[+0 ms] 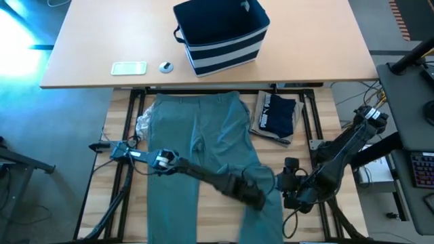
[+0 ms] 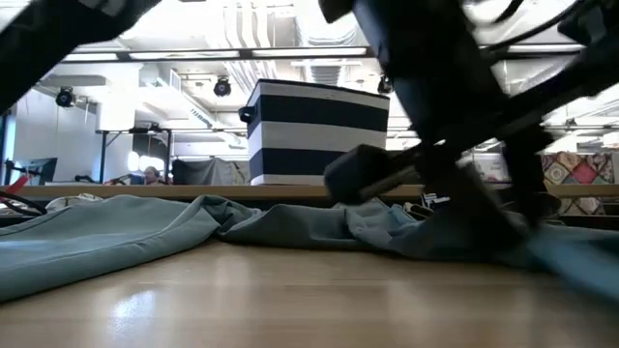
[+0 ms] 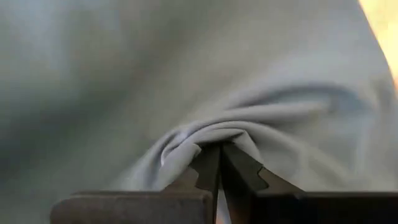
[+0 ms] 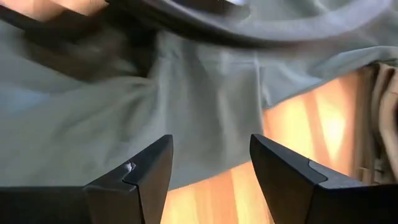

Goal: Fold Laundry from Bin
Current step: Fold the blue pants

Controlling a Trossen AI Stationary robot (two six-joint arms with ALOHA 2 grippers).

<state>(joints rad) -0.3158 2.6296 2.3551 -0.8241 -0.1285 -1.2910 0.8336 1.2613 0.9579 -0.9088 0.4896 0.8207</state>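
On the trousers' right leg, the left gripper (image 3: 219, 163) pinches a fold of the teal-green garment (image 1: 203, 135); the right gripper (image 4: 210, 165) hovers beside it, jaws part open; folding has begun, I judge; next, lift the leg across.

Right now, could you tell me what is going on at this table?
The robot is folding laundry. The teal-green trousers lie spread flat, and the left pincer has shut on a pinch of their fabric at the right leg. The right pincer hovers open just beside it. The striped bin stands on the far table.
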